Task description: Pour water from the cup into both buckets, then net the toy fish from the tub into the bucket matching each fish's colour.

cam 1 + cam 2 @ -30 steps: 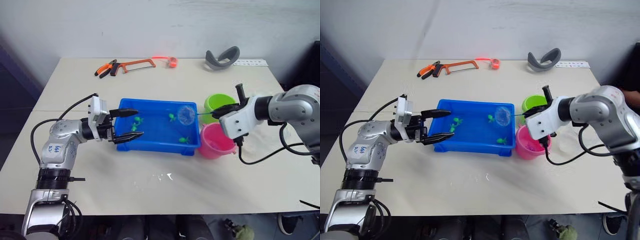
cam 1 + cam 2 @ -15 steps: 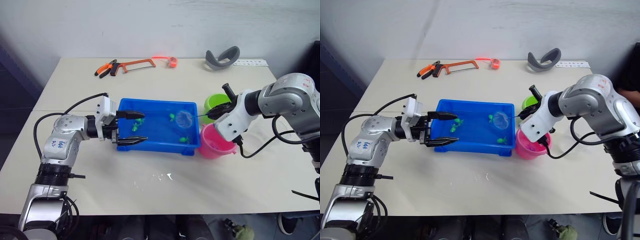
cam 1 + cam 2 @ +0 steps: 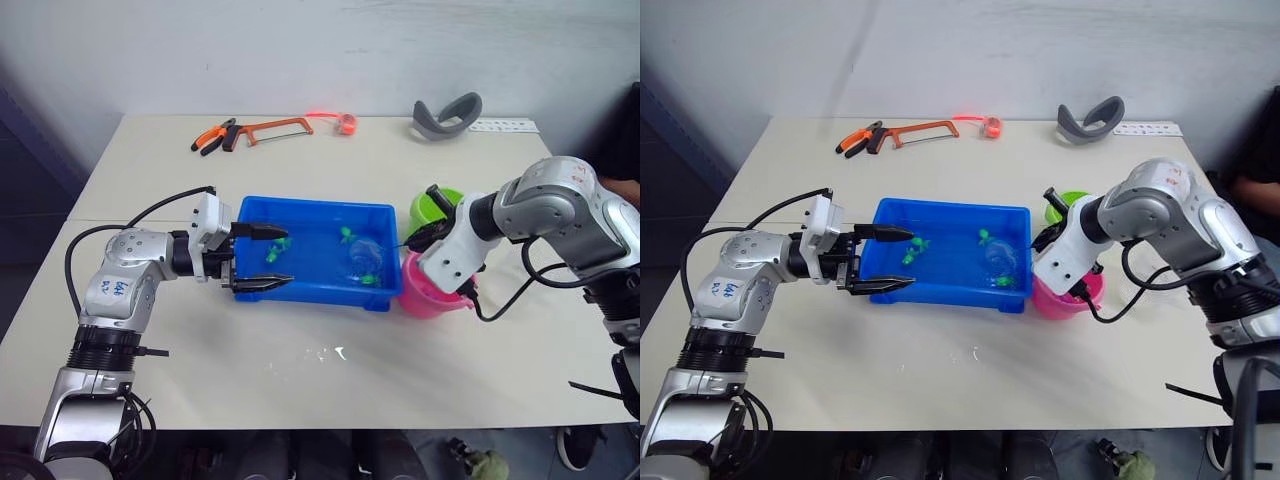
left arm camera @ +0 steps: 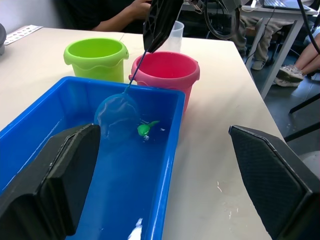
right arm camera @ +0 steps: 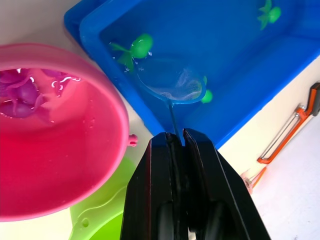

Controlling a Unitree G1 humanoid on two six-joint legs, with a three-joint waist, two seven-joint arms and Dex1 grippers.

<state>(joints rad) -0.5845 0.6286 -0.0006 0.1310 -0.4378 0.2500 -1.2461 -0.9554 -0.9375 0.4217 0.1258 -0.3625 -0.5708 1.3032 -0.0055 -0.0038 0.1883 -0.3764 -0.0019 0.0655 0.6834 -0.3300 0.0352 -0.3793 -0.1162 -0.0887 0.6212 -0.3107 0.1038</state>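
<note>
Here the left gripper (image 3: 262, 257) sits at the left end of the tub (image 3: 310, 294), fingers spread wide, both in the air, touching neither rim nor wall. It holds nothing; I judge it is idle there while the other arm fishes.

The blue tub stands mid-bench with only green toy fish showing in it: two near the left end (image 3: 277, 243), one by the far wall (image 3: 346, 235) and one toward the right end (image 4: 145, 130). The net (image 4: 116, 114) is dipped at that right end, its hoop just beside this last fish, tilted as if to scoop under it.

Beyond the tub's right wall stand the pink bucket (image 3: 428, 299) and, behind it, the green bucket (image 3: 429, 205), close enough for a short carry. The pink one holds water and some pink fish (image 5: 21, 92), so that colour seems mostly sorted. The cup (image 4: 173, 37) stands to the right of the buckets.

The right gripper (image 5: 175, 137) is clamped tight on the net's thin handle, reaching across the pink bucket.
</note>
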